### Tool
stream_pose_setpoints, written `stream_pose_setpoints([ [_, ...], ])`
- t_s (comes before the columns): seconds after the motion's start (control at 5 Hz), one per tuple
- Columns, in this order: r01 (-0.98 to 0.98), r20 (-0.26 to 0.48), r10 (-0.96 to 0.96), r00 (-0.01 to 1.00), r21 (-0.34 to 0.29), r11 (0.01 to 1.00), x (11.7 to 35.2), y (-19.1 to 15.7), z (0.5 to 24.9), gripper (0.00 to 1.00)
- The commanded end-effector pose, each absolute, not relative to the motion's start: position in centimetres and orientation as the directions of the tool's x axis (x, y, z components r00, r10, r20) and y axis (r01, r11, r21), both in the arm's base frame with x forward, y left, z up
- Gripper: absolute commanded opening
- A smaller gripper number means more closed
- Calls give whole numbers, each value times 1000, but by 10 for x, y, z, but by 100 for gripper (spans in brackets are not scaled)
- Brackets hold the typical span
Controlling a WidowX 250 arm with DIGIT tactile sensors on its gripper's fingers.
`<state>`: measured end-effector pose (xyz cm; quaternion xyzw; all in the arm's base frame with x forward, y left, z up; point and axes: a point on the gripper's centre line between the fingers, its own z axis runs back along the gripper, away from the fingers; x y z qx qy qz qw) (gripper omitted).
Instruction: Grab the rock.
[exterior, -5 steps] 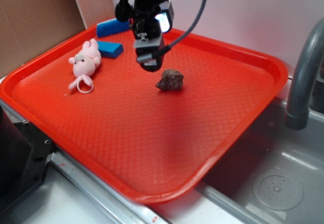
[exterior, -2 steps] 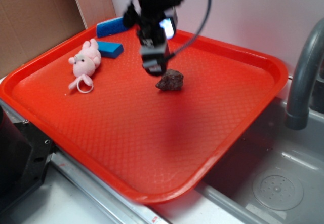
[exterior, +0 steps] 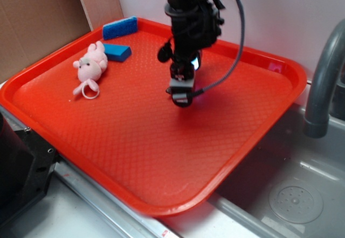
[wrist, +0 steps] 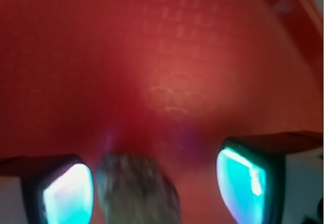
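Jaws stand apart, the two lit pads wide of each other in my wrist view with the rock [wrist: 136, 191] low between them, nearer the left pad and blurred; I judge I have them spread so they can straddle the stone before closing on it. From the exterior view the gripper [exterior: 182, 95] hangs low over the middle of the red tray [exterior: 135, 141] and hides nearly all of the rock, so only the wrist view confirms it sits on the tray between the pads, contact undetermined.
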<state>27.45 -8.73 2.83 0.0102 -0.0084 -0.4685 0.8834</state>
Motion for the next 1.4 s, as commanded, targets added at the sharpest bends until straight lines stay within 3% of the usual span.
stream_pose_setpoints([
  [0.0, 839, 26, -839, 543, 11, 544, 274, -106, 43, 0],
  [0.2, 841, 35, -841, 540, 27, 541, 265, -106, 65, 0],
  [0.6, 748, 103, -754, 649, 97, 657, 229, -92, 142, 0],
  [0.8, 561, 112, -569, 815, 91, 823, 208, -81, 166, 0],
  [1.0, 342, 89, -343, 935, 26, 939, 192, -64, 184, 0],
  [1.2, 100, 48, -102, 994, 31, 994, 185, -58, 193, 0],
])
